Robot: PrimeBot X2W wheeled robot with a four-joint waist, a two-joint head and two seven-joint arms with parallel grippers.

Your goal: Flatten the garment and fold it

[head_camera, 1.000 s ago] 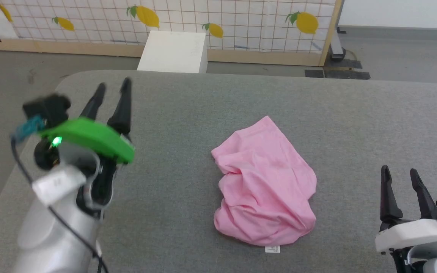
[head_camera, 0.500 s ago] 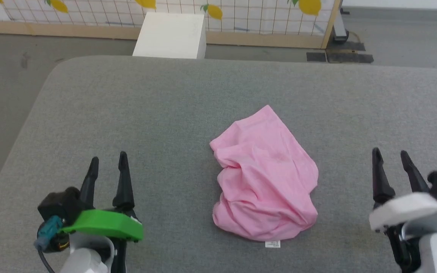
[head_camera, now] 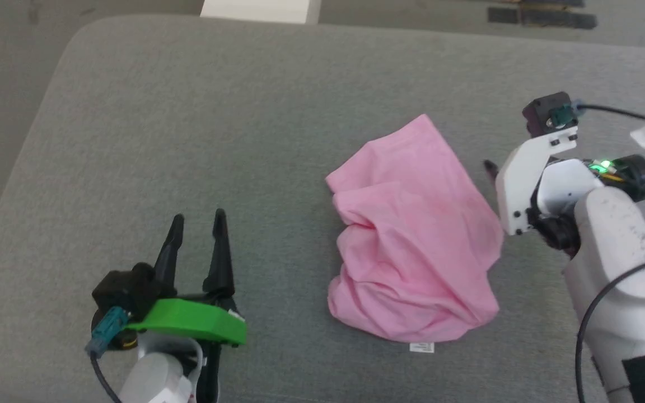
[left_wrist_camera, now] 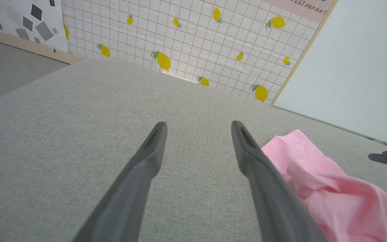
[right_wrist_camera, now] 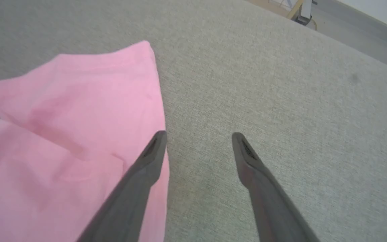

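The pink shorts (head_camera: 412,235) lie in a crumpled heap on the grey table (head_camera: 188,112), nearer its front edge than its back edge. One pointy corner aims at the back edge. The little white label (head_camera: 421,347) pokes out on the side by the front edge.

The right gripper (right_wrist_camera: 199,135) is spread wide and holds nothing. It sits just beside the right side of the heap. In the right wrist view, one finger is over the pink hem and the other is over bare table. The left gripper (head_camera: 198,217) is spread wide too, with nothing in it. It is well apart from the shorts, toward the front left corner.

I think the job now is to pinch the right side of the heap so it can be pulled out flat. To do it well, the right gripper should go low and slide one finger under the hem. Then it should squeeze just that edge, not a fat bunch of folds. The cloth looks thin and soft, so it may slip or drag the whole heap. The left gripper can stay open and away from the cloth for now. Then the right one can pull slowly.
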